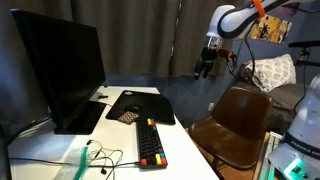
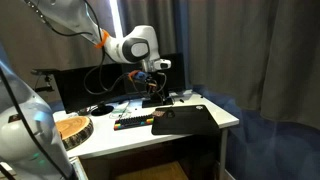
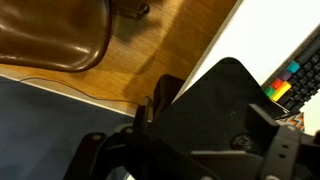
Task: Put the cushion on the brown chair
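The round log-print cushion (image 2: 72, 127) lies flat at the left end of the desk, far from my gripper. It does not show in the wrist view. The brown chair (image 1: 238, 118) stands by the desk's right corner, and its glossy seat shows in the wrist view (image 3: 50, 35). My gripper (image 1: 205, 66) hangs in the air above the desk edge, between the desk and the chair. It also shows in an exterior view (image 2: 150, 92). In the wrist view the gripper (image 3: 205, 118) has its fingers spread wide, open and empty, over a black mat.
A white desk (image 1: 185, 150) carries a monitor (image 1: 60, 70), a keyboard with coloured keys (image 1: 150, 143) and a black mat (image 1: 140, 104). A white pillow (image 1: 275, 70) lies on a grey sofa behind the chair. Dark curtains hang behind. There is wooden floor (image 3: 160, 40) under the chair.
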You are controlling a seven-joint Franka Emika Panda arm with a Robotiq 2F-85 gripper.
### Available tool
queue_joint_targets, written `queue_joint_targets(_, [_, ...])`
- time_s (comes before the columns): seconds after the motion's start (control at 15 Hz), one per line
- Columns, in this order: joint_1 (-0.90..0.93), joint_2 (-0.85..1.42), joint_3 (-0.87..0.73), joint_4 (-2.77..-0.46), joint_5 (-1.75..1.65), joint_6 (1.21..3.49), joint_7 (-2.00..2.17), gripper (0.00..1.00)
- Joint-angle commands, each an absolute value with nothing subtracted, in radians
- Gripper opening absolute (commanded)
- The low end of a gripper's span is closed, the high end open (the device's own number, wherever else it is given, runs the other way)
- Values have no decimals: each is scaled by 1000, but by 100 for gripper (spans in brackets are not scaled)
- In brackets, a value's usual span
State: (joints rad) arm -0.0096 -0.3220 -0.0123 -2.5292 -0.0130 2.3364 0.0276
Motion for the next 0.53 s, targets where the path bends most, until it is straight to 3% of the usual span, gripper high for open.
queue_joint_targets(0.0, [-12, -322, -10, -2528, -12, 2334, 26, 100])
queue_joint_targets(0.47, [34, -308, 52, -2543, -18, 2355, 59, 100])
